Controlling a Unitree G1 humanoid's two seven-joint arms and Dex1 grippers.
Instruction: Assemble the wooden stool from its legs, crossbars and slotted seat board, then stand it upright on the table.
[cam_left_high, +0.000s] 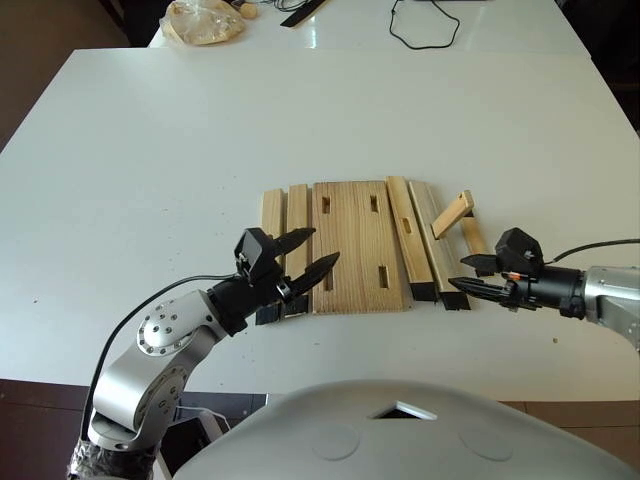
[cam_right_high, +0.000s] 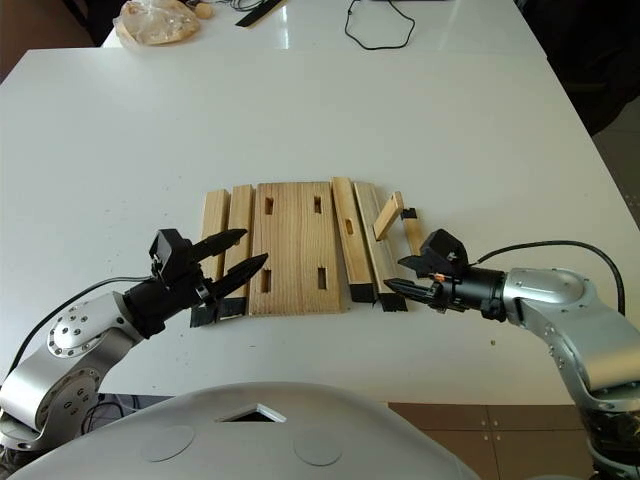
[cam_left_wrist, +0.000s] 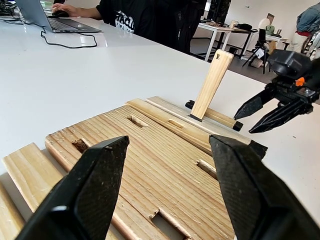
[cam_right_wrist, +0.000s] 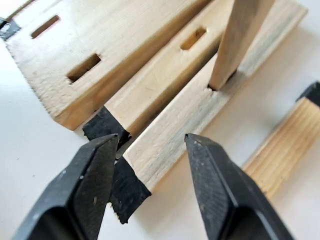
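Note:
The slotted seat board (cam_left_high: 350, 248) lies flat mid-table. Two legs (cam_left_high: 285, 215) lie along its left side and two more (cam_left_high: 415, 235) along its right, all with black end caps. One crossbar (cam_left_high: 452, 214) stands tilted in the slot of the rightmost leg (cam_right_wrist: 185, 125). Another crossbar (cam_left_high: 472, 236) lies flat just right of it. My left gripper (cam_left_high: 326, 244) hovers open over the near left corner of the board, above the left legs' near ends. My right gripper (cam_right_wrist: 150, 170) is open, its fingers above the rightmost leg's black-capped near end.
On the far table sit a plastic bag (cam_left_high: 205, 22) and a black cable (cam_left_high: 425, 25). In the left wrist view, a laptop (cam_left_wrist: 40, 12) with a person's hand on a mouse beside it shows in the background. The white table (cam_left_high: 150, 150) is bare around the parts, with its front edge close below both grippers.

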